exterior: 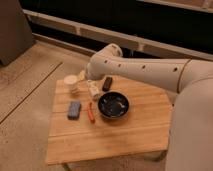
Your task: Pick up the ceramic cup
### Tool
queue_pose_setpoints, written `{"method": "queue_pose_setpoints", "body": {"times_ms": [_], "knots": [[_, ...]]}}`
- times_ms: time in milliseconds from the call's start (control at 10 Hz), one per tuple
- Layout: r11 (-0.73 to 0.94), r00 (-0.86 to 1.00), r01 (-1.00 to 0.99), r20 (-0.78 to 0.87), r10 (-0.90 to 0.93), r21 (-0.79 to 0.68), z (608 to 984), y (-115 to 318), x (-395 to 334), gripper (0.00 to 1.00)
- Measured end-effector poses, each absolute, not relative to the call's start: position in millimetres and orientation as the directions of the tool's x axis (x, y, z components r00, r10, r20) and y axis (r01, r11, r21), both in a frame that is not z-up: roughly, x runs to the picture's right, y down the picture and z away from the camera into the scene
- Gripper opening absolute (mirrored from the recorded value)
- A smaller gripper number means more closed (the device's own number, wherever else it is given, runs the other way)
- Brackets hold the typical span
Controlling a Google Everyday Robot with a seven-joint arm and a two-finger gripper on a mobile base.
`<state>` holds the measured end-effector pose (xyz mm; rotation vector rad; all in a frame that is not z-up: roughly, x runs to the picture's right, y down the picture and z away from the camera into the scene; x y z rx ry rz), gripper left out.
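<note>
Nearest, left of the black bowl (113,105) on the wooden table (125,137): an orange-red stick (90,112) just beside it, a blue-grey block (74,110) further left. Behind the bowl to its left, a whitish bottle-like object (93,90); directly behind, a dark bar (107,83). Farthest back-left of the bowl, the ceramic cup (71,83), upright, with the gripper (82,76) on its bowl-ward side, spread wide, holding nothing.

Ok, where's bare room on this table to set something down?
The near strip of the table, in front of the blue sponge and black bowl, is bare; so is the right end past the bowl. Crowded: back left, where the gripper hangs by the ceramic cup.
</note>
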<state>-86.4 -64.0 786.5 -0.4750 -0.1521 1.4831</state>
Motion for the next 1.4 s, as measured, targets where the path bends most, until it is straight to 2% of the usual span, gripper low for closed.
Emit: {"method": "queue_pose_setpoints", "body": {"times_ms": [300,800,1200,1400], "knots": [[0.022,0.125,-0.900,-0.210,0.970,-0.435,827,-69,-113,0.65],[0.087,0.240,-0.861,-0.249,0.938,-0.501,868,-74,-167,0.65],[0.071,0.241,-0.856,-0.276,0.930,-0.511,899,-79,-167,0.65],[0.057,0.214,-0.847,-0.241,0.947,-0.529,908,-96,-168,0.65]]}}
